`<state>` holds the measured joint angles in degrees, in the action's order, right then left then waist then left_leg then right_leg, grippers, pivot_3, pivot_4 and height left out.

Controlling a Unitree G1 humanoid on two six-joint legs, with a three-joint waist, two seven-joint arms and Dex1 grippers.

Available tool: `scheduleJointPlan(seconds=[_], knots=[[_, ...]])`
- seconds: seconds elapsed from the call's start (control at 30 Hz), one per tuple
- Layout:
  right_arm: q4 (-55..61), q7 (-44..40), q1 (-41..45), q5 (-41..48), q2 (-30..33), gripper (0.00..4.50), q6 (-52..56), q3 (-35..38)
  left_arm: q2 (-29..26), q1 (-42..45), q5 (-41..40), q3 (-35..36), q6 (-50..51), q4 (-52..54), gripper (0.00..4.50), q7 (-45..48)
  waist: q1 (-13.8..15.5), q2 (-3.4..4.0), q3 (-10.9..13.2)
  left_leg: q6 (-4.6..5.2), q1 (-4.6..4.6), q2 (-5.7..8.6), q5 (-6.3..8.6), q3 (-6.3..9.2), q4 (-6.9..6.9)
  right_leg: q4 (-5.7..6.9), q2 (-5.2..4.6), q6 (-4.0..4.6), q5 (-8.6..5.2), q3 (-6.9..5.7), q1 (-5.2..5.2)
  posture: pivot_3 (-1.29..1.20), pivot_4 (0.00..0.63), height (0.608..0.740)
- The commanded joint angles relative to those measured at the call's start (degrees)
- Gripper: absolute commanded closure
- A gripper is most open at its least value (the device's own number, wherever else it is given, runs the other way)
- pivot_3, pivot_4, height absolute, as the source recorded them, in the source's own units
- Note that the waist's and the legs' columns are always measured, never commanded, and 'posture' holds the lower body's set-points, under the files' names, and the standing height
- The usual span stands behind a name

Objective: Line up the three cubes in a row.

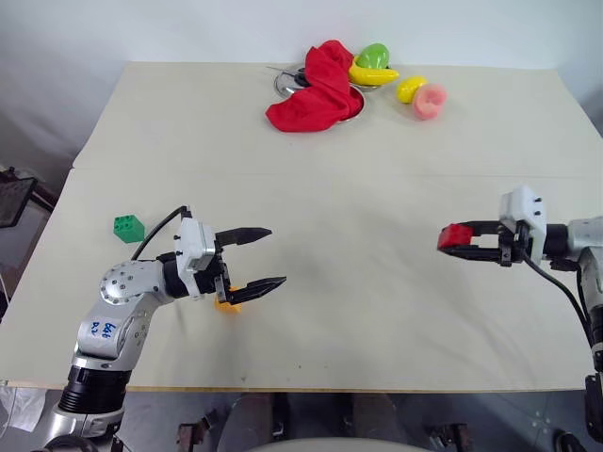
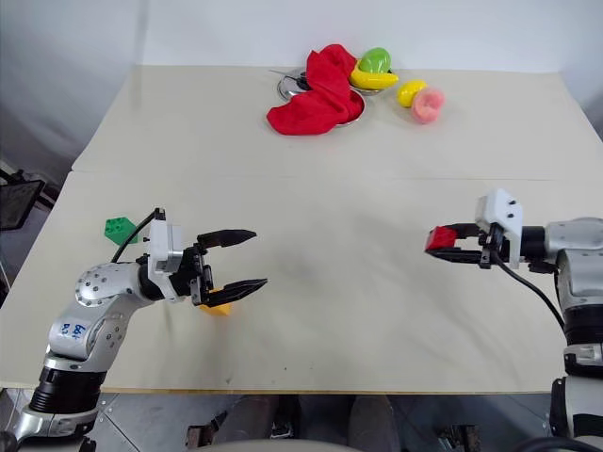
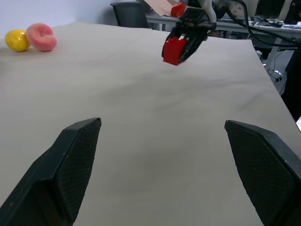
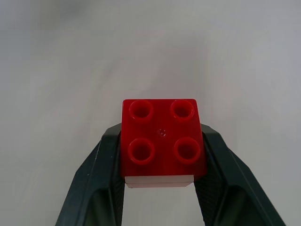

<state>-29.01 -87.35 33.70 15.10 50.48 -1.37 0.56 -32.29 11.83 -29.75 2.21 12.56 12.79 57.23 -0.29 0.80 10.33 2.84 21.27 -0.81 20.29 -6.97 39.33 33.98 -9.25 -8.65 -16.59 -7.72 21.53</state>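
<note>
Red cube sits clamped at the right gripper's tips, lifted over the table. The left gripper gapes wide, orange-yellow cube just beneath its lower finger, green cube behind. In the right wrist view both fingers press the red cube's sides, studs facing the camera.

Left hand fingers spread wide; right hand gripping red cube
</note>
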Motion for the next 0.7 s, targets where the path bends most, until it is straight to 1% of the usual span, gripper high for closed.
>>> scheduleJointPlan(seconds=[0.03, 0.2, 0.37, 0.47, 0.53, 0.6, 0.63, 0.7], knots=[[-5.7, -4.8, 4.2, -2.4, -1.8, 2.97, -7.3, -2.8, 0.1, 0.1, -1.2, 0.2, 0.2, 1.3, 0.00, 0.6, -0.1, 0.00, 0.0, 0.00, 0.00, -0.01, 0.00, 0.01, 0.01, 0.01, 0.00, 0.00, 0.00, -0.01, 0.00, 0.00, 0.150, 0.740], [-15.7, -4.8, 8.9, -4.8, -5.8, 2.97, -14.6, -5.5, -0.5, 0.6, -1.2, 0.4, 0.8, 1.5, 0.00, 1.2, 0.1, 0.00, 0.0, 0.00, 0.04, 0.02, 0.00, 0.06, 0.02, -0.01, -0.01, 0.00, 0.00, -0.05, 0.00, 0.00, 0.150, 0.740], [-22.0, -5.1, 11.7, -6.2, -8.5, 2.97, -17.7, -7.9, -1.4, 0.8, -1.5, 1.1, 1.4, 1.7, 0.00, 1.9, -0.1, 0.00, 0.0, 0.00, 0.05, 0.02, 0.00, 0.08, 0.01, -0.01, -0.02, 0.00, 0.00, -0.07, 0.00, 0.00, 0.150, 0.740], [-24.2, -5.2, 12.9, -6.0, -9.5, 2.97, -17.3, -8.4, -1.8, 0.9, -1.6, 1.5, 1.5, 1.3, 0.00, 2.5, -0.3, 0.00, 0.0, 0.00, 0.04, 0.00, 0.00, 0.08, 0.02, 0.01, 0.00, 0.00, 0.00, -0.07, 0.00, 0.00, 0.150, 0.740], [-26.0, -5.0, 14.1, -6.5, -9.9, 2.25, -18.2, -8.2, -2.2, 1.1, -1.7, 1.9, 1.6, 1.0, 0.00, 2.8, -0.5, 0.00, 0.0, 0.00, 0.04, 0.00, 0.00, 0.08, 0.03, 0.02, -0.01, 0.01, 0.00, -0.06, -0.01, 0.00, 0.150, 0.740], [-27.3, -5.1, 15.1, -6.2, -9.8, 1.71, -19.1, -8.1, -2.5, 1.2, -2.0, 2.2, 1.9, 0.9, 0.00, 2.9, -0.6, 0.00, 0.0, 0.00, 0.03, 0.00, 0.00, 0.08, 0.03, 0.02, -0.01, 0.01, 0.00, -0.06, -0.01, 0.00, 0.150, 0.740], [-27.6, -5.1, 15.4, -5.8, -9.5, 1.29, -19.8, -8.1, -2.7, 1.3, -2.2, 2.3, 2.2, 1.0, 0.00, 2.9, -0.6, 0.01, 0.0, 0.00, 0.04, 0.00, 0.00, 0.09, 0.03, 0.02, -0.01, 0.01, 0.00, -0.06, -0.01, 0.00, 0.150, 0.740], [-26.7, -5.2, 15.7, -4.3, -8.5, 0.72, -19.9, -9.1, -2.8, 1.2, -3.2, 3.3, 2.9, 1.0, 0.00, 2.8, -0.8, 0.01, 0.0, 0.00, 0.04, 0.00, 0.00, 0.09, 0.03, 0.02, -0.01, 0.01, 0.00, -0.06, 0.00, 0.00, 0.150, 0.740]])
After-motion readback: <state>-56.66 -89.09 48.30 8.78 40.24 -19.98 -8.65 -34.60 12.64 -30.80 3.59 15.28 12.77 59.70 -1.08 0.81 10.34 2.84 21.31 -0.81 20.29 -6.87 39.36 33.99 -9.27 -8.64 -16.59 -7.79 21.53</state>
